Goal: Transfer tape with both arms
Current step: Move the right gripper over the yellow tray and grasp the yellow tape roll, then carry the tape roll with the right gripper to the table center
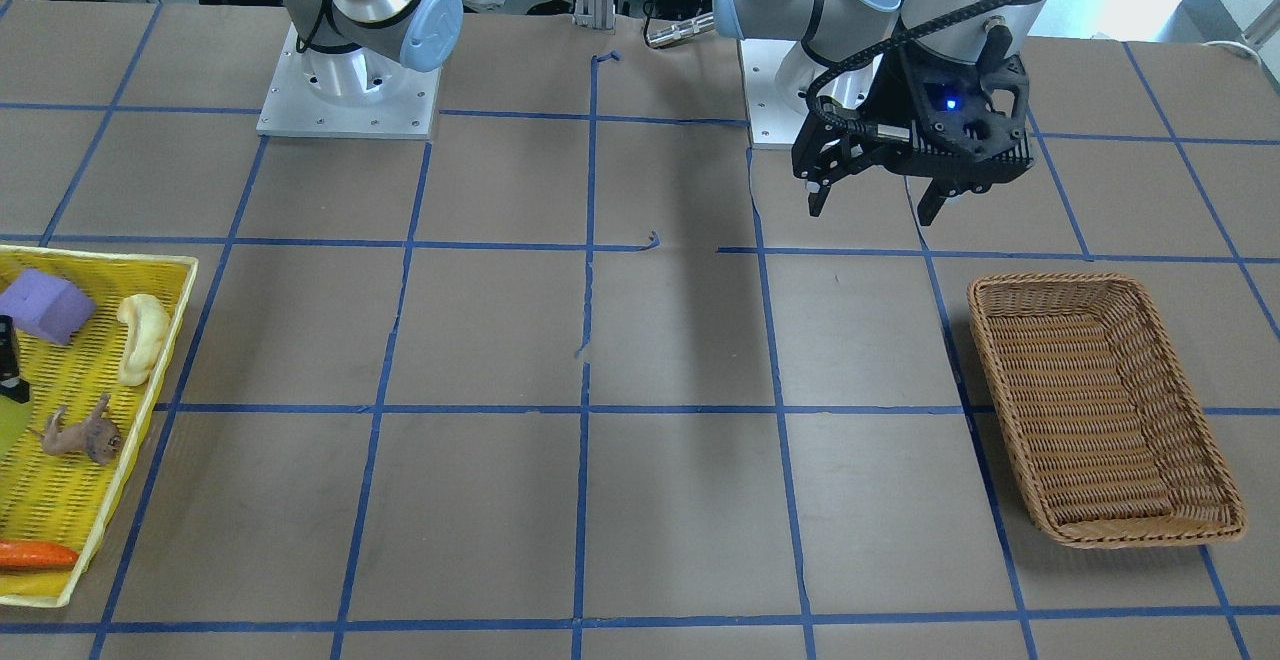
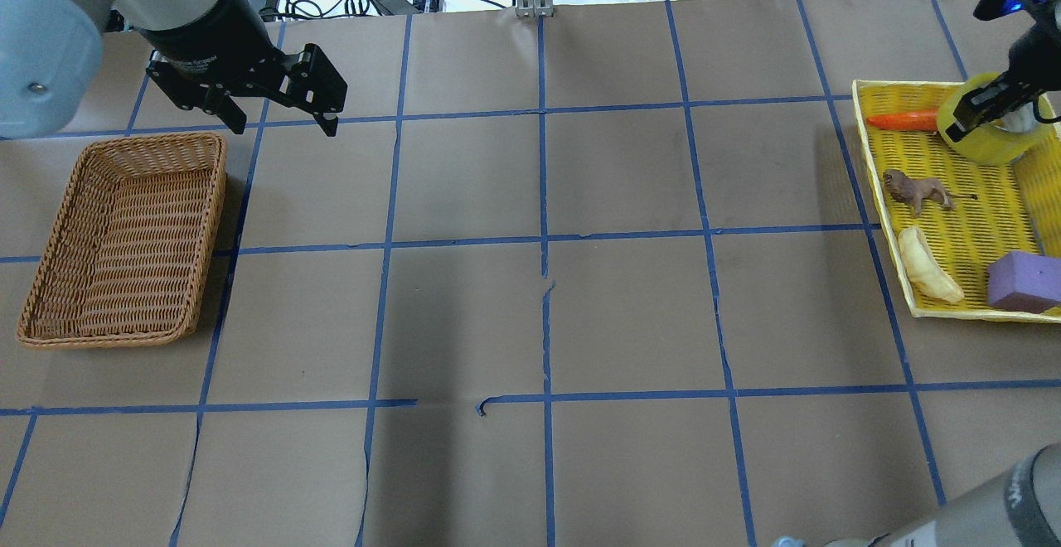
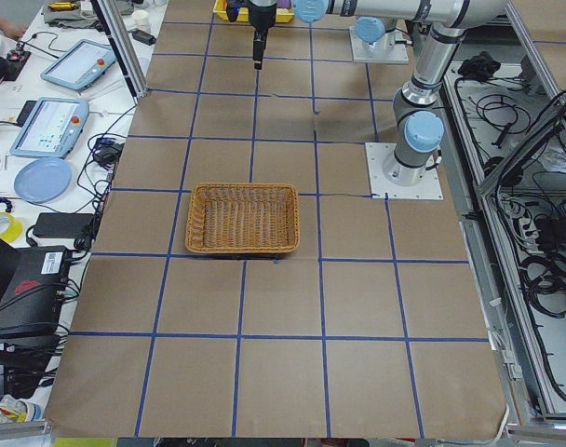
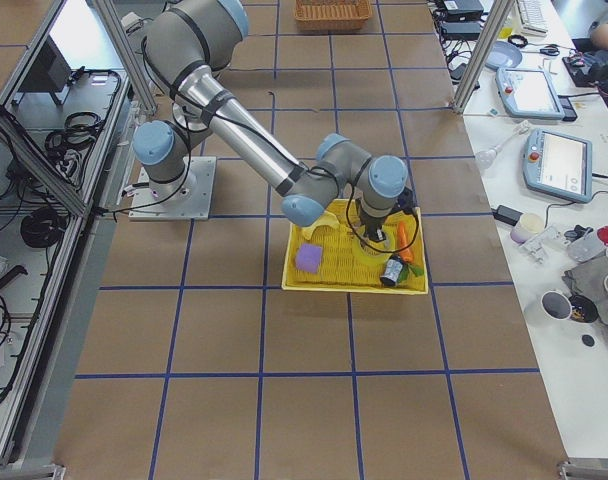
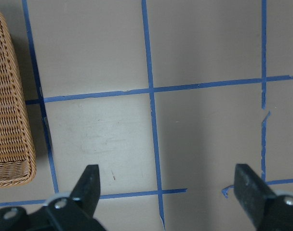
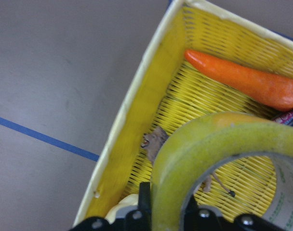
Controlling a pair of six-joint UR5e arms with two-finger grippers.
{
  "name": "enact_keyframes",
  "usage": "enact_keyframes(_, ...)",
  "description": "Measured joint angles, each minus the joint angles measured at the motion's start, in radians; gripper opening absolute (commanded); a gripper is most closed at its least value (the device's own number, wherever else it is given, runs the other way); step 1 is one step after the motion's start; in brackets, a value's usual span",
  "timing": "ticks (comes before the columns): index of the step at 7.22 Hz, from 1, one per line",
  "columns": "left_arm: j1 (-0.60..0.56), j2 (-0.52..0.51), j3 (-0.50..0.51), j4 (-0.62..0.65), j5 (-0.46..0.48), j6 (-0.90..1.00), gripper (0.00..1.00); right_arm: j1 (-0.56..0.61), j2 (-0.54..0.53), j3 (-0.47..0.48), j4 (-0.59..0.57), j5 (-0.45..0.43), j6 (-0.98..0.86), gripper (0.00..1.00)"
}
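The yellow tape roll (image 2: 986,142) with a white core is in my right gripper (image 2: 982,112), which is shut on the roll's wall over the far end of the yellow tray (image 2: 870,157). In the right wrist view the tape (image 6: 204,144) fills the lower right, with the tray (image 6: 137,125) below it. My left gripper (image 2: 282,120) is open and empty, and hovers over bare table just beyond the wicker basket (image 2: 124,240). It also shows in the front view (image 1: 868,202) and its own wrist view (image 5: 168,180).
The tray holds an orange carrot (image 2: 902,121), a brown toy animal (image 2: 916,191), a pale banana-shaped piece (image 2: 928,275) and a purple block (image 2: 1024,282). The wicker basket (image 1: 1100,410) holds nothing. Thin blue tape lines grid the brown table.
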Motion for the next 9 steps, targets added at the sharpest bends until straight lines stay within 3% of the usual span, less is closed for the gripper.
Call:
enact_keyframes(3, 0.000, 0.000, 0.000, 0.000, 0.000, 0.000, 1.00, 0.314, -0.005, 0.004, -0.037, -0.014, 0.524, 0.00)
enact_keyframes(5, 0.000, 0.000, 0.000, 0.000, 0.000, 0.000, 1.00, 0.511, 0.086, -0.005, -0.217, -0.004, 0.856, 0.00)
enact_keyframes(6, 0.000, 0.000, 0.000, 0.000, 0.000, 0.000, 1.00, 0.609, 0.162, -0.035, -0.320, -0.002, 1.001, 0.00)
enact_keyframes(9, 0.001, 0.000, 0.000, 0.000, 0.000, 0.000, 1.00, 0.756, 0.369, -0.237, -0.417, 0.003, 1.181, 0.00)
